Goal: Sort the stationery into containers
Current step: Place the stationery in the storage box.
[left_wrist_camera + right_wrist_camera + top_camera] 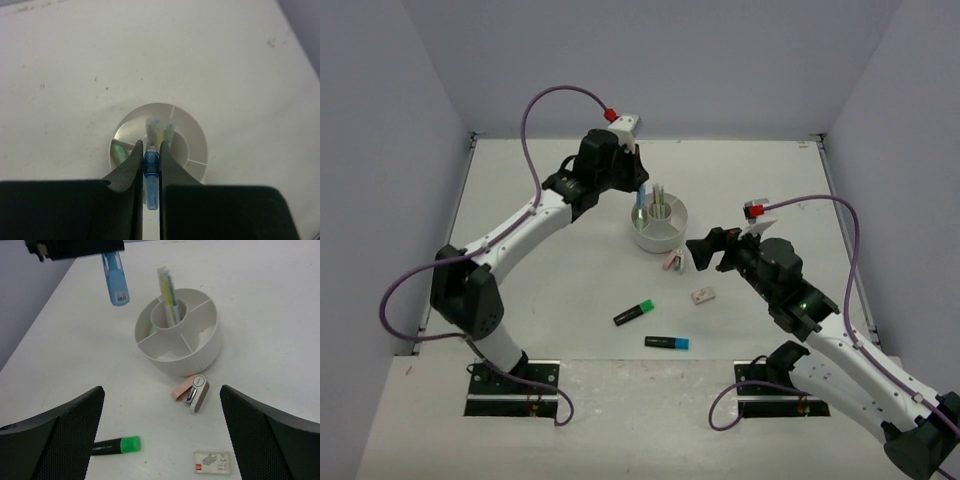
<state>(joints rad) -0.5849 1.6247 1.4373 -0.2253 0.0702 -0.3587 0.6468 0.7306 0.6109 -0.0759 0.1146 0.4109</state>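
The round white organiser (655, 243) stands mid-table; its central cup holds upright pens (167, 295), and a mint marker (119, 151) lies in a wedge. My left gripper (638, 196) is shut on a pastel blue marker (150, 175) and holds it upright in the air over the organiser's (195, 135) left side. The marker also shows in the right wrist view (116, 277). My right gripper (161, 390) is open and empty, hovering just right of the organiser (185, 362). A green highlighter (634, 313) and a blue highlighter (666, 342) lie on the table in front.
A pink stapler (192, 391) lies against the organiser's near side, below my right gripper. A small pale eraser packet (213, 462) lies nearer me. The green highlighter (114, 445) is at my right gripper's left. Purple walls enclose the table.
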